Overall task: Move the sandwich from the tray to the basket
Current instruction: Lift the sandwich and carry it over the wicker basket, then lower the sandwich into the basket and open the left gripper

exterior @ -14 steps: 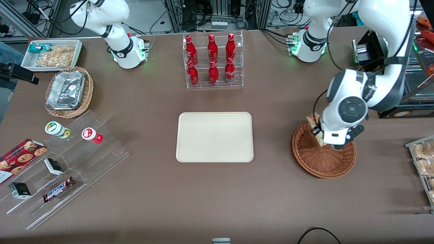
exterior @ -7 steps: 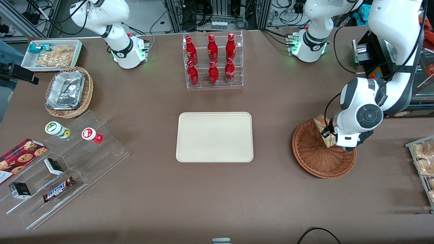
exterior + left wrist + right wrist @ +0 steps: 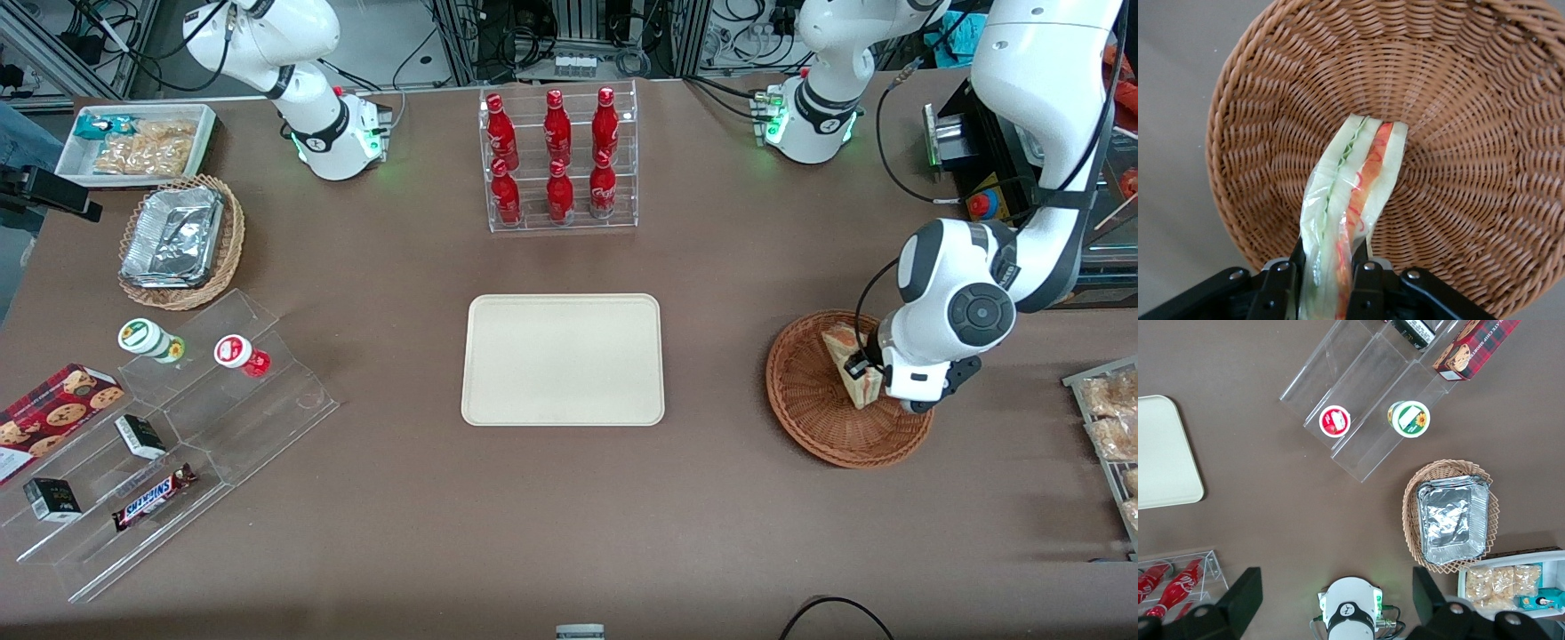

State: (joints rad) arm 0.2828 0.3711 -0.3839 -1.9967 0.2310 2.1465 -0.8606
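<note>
We are judging the transfer to be nearly done: the left arm (image 3: 1049,178) is holding the sandwich (image 3: 1355,180) over or in the round wicker basket (image 3: 827,427), and the end effector (image 3: 1333,257) is sitting at the basket too, its fingers clamping the wrapper from both sides. We cannot tell whether the sandwich is already bearing on the woven base. So what is remaining, as we are reading it, is settling it down, parting the fingers and drawing clear. The tray (image 3: 1078,378) of wrapped food, probably the source, is lying well apart, at the working arm's end of the tabletop (image 3: 711,516). As for edges, the sandwich is standing close to the rim farther from the front camera, so we are watching for a finger or the wrapper catching on the weave as we lift. We are seeing bare weave nearer to the front camera, and plain surface between the basket and the white board (image 3: 563,360). The dark appliance (image 3: 969,133) is leaving less room around the arm, so we are favouring a straight, gentle rise first.
</note>
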